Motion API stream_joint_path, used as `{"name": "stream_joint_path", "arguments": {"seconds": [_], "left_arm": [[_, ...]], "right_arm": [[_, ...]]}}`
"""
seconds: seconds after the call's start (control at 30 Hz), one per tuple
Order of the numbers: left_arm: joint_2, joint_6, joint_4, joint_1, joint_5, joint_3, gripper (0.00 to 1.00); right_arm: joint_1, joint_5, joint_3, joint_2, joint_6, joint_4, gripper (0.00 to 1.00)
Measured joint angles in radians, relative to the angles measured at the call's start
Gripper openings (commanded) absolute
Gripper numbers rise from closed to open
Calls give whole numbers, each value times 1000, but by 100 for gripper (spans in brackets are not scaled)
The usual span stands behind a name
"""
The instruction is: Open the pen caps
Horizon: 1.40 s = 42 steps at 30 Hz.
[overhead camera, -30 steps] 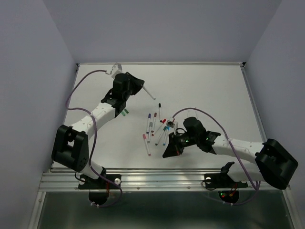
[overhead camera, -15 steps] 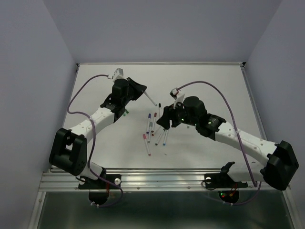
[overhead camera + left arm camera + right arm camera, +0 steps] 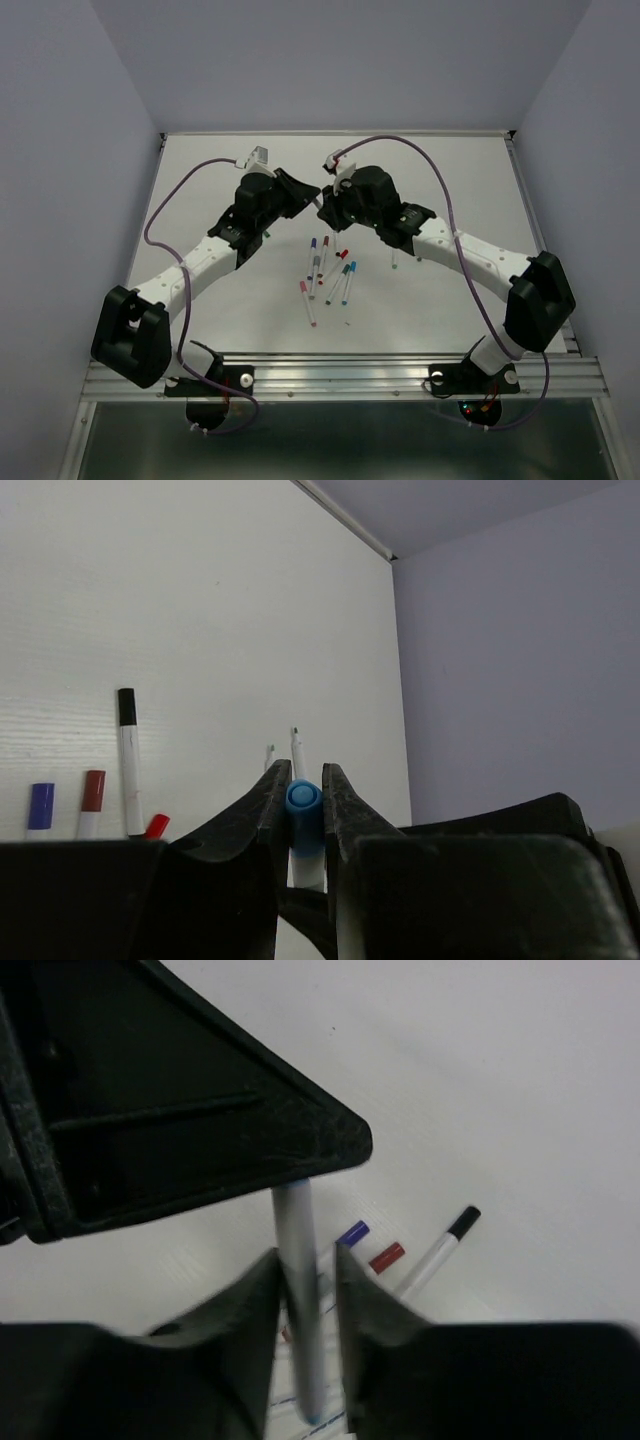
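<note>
The barrel of the thin white pen [image 3: 305, 865] vanishes inside the left tool [image 3: 304, 780] below its blue plastic cap [image 3: 303, 798]; inside the right tool [image 3: 305, 1258] it blurs, grip uncertain.

Flat white tabletop [image 3: 460, 170], plain pale lilac walls [image 3: 340, 60] on 3 sides, ribbed silver metal rail [image 3: 340, 372] along its near edge.

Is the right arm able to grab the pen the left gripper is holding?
Probably yes. The pen sits between the fingers of the right gripper, which look not quite closed, and nothing blocks it. The left gripper pinches it at the blue cap.
</note>
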Motion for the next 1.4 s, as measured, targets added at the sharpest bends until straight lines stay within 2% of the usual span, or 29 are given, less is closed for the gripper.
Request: {"name": "stream_joint_path", "arguments": {"seconds": [0.03, 0.23, 0.33, 0.47, 0.57, 0.63, 0.73, 0.87, 1.0, 1.13, 1.2, 1.4], "left_arm": [[0, -2, 1, -1, -2, -1, 0], [0, -1, -13, 0, -25, -2, 0], [13, 1, -45, 0, -9, 13, 0], [78, 4, -145, 10, 102, 84, 0], [138, 33, -131, 92, 0, 166, 0], [164, 50, -117, 195, -69, 228, 0], [159, 62, -99, 288, -127, 245, 0], [146, 76, -104, 287, -146, 212, 0], [106, 91, -182, 273, -184, 113, 0], [48, 96, -292, 272, -253, -11, 0], [21, 97, -343, 275, -286, -61, 5], [19, 105, -412, 282, -340, -91, 5]], "right_arm": [[0, -6, 13, 13, -6, -2, 1], [-1, -92, 20, 31, -3, -2, 1], [-10, -139, -58, -4, 35, 51, 1], [-39, -188, -235, -85, 126, 198, 1], [-35, -304, -398, -183, 192, 138, 1], [-12, -356, -512, -249, 238, 71, 1], [-5, -376, -555, -283, 278, 14, 1], [-28, -350, -546, -290, 302, 8, 1], [-137, -275, -524, -272, 322, -4, 1], [-270, -114, -500, -231, 328, -31, 1], [-309, -70, -488, -200, 328, -39, 2], [-327, 85, -443, -70, 322, -55, 9]]}}
